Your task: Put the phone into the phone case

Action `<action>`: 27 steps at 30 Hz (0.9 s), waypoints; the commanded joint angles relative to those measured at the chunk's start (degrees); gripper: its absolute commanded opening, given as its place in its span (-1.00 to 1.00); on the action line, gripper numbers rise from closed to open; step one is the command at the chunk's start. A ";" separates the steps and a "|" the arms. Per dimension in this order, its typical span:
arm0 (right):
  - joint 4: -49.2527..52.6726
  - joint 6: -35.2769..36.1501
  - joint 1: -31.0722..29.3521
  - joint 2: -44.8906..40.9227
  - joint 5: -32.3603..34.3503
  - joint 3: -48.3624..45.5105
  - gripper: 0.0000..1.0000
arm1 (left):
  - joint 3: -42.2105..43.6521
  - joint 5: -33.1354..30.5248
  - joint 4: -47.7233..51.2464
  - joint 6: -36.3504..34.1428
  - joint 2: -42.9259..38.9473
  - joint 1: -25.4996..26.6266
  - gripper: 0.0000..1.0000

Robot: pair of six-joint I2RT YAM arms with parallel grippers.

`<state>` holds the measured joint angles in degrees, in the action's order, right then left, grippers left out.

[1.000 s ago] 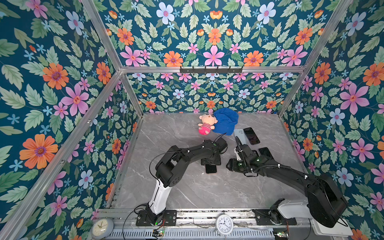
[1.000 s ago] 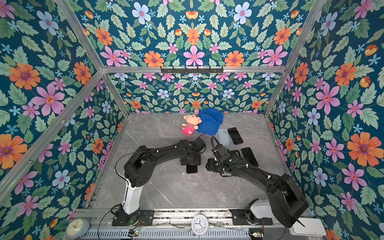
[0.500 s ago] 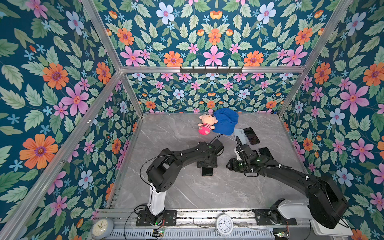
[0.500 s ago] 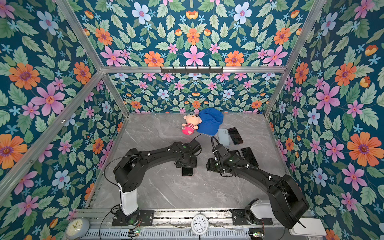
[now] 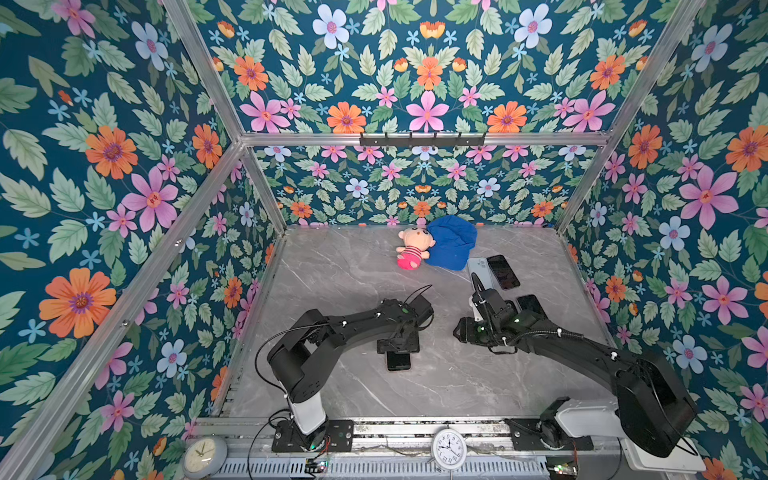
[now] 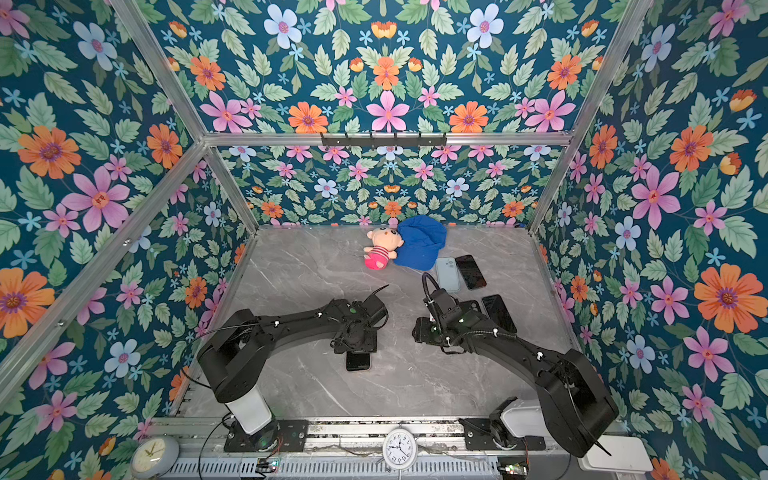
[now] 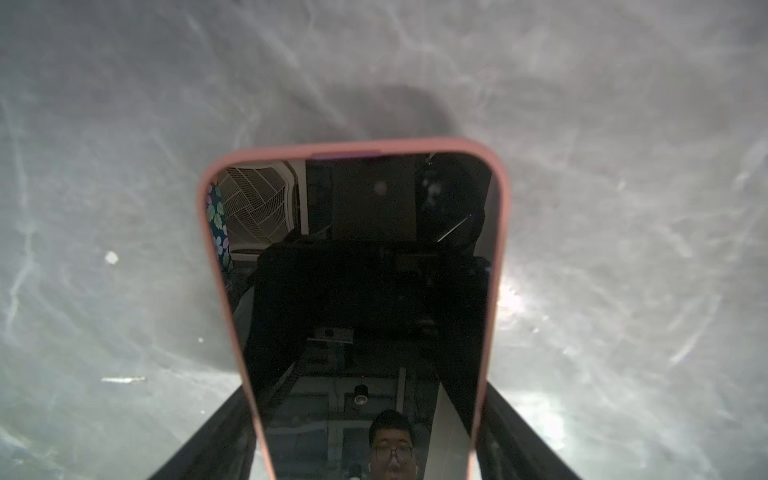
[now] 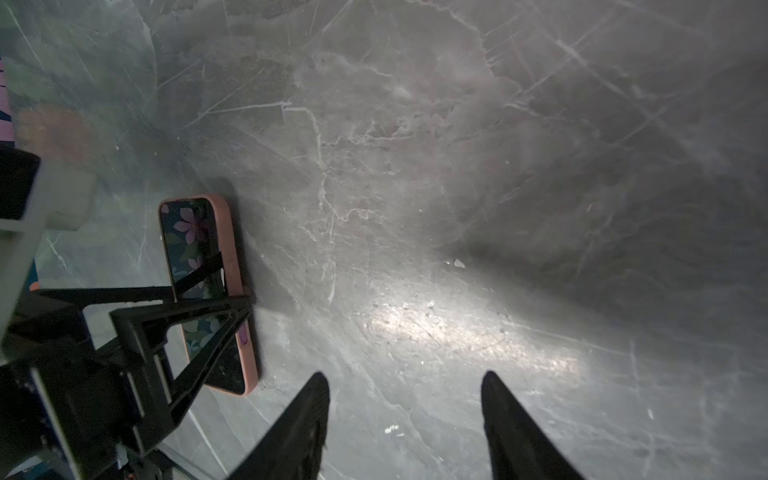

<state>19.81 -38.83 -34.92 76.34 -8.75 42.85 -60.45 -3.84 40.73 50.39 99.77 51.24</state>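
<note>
And the left arm is folding back! The left gripper (image 5: 398, 345) has slid toward the near edge of the worktop (image 5: 332, 286), and the phone (image 7: 365, 270) has travelled right along with it. So we read those jaws as clamped across its width, standing fairly wide only because the thing between them is wide. Where is it now? It lies flat and screen up, near the front middle of the worktop, with its near end poking out from under the gripper in both top views. Look at the left wrist view: the pink phone case (image 7: 353, 146) runs unbroken along the far end and down both long sides of the glass, so we judge the phone seated. The end beneath the gripper is hidden, though, and we cannot vouch for those corners. Over on the right, the right gripper (image 8: 404, 376) has not budged; it hovers low just beside the action, jaws apart with nothing between them. For the task, this drag looks like a tidy-up rather than a fitting move. What is left, we reckon, is a clean release.
</note>
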 commanded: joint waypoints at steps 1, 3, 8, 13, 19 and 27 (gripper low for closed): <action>1.19 0.02 0.00 -0.04 0.94 0.30 0.18 | 1.31 -0.13 -0.30 0.74 -1.11 0.34 0.37; 1.19 -0.01 -0.02 0.04 0.93 0.37 0.18 | 2.44 0.10 -0.39 0.71 -1.95 0.74 0.37; 0.75 -0.11 -0.06 0.88 0.56 0.64 0.17 | 4.80 0.47 -0.56 -0.18 -3.91 1.57 0.39; 0.49 -0.05 -0.11 1.91 -0.08 1.22 0.17 | 5.55 0.76 -0.65 -0.40 -4.06 2.26 0.40; 0.58 -0.06 -0.09 1.95 -0.04 1.18 0.16 | 6.48 0.83 -1.07 -0.25 -3.96 2.52 0.46; 0.93 0.07 -0.09 1.94 0.21 1.34 0.16 | 6.57 0.09 -1.00 -0.40 -4.03 3.07 0.67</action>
<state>19.94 -38.83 -35.03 78.32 -8.84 43.86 -54.04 -3.05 38.63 50.59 95.66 54.13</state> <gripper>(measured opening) 0.582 0.820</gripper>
